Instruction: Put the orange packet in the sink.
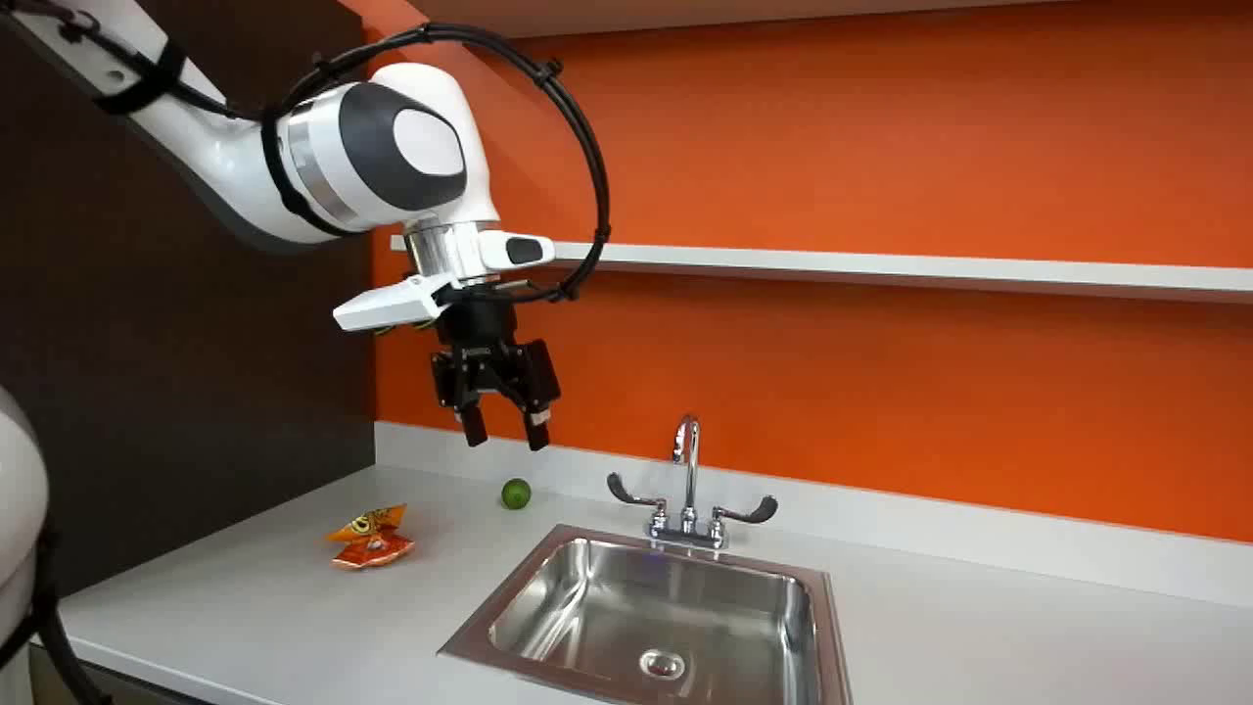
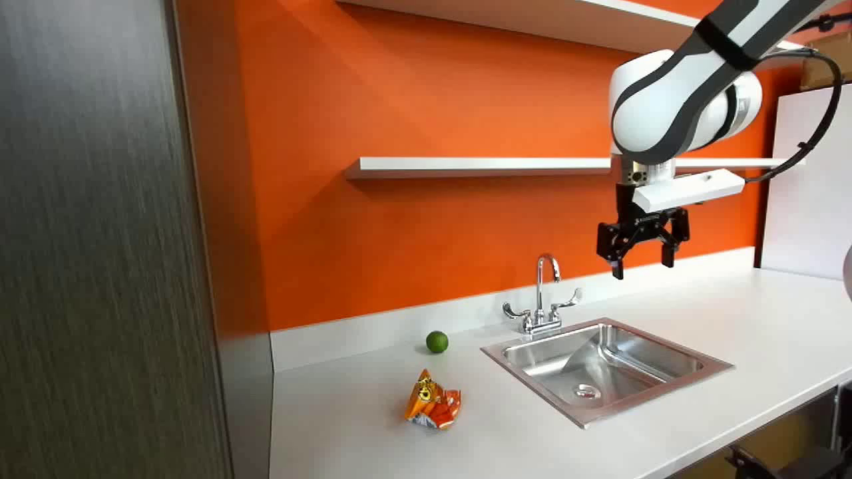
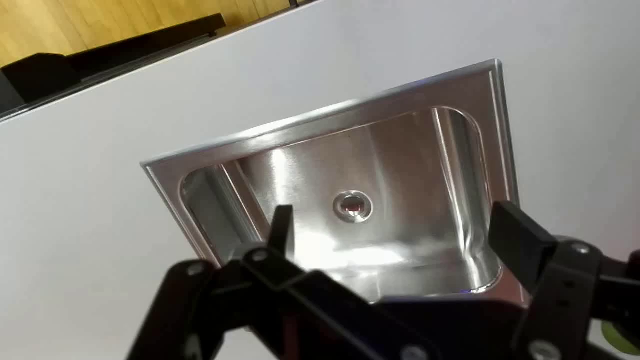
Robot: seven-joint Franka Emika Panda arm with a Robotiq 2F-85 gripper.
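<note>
The crinkled orange packet [image 1: 372, 540] lies on the counter beside the sink. In an exterior view [image 2: 434, 403] it looks folded, with yellow-orange and red parts. It is out of the wrist view. The stainless sink [image 1: 489, 627] is set in the counter, and its rim also shows in an exterior view [image 2: 532, 384] and in the wrist view [image 3: 320, 127]. No object shows in the visible part of its basin. My gripper [image 1: 506, 434] is open and empty, high above the counter, apart from the packet; it also shows in an exterior view [image 2: 643, 265] and in the wrist view [image 3: 392, 225].
The chrome faucet [image 1: 689, 490] with two handles stands behind the sink. A small green ball [image 2: 437, 342] lies near the back wall. A white shelf [image 1: 881, 264] runs along the orange wall. A dark tall panel [image 1: 196, 294] bounds the packet's end of the counter.
</note>
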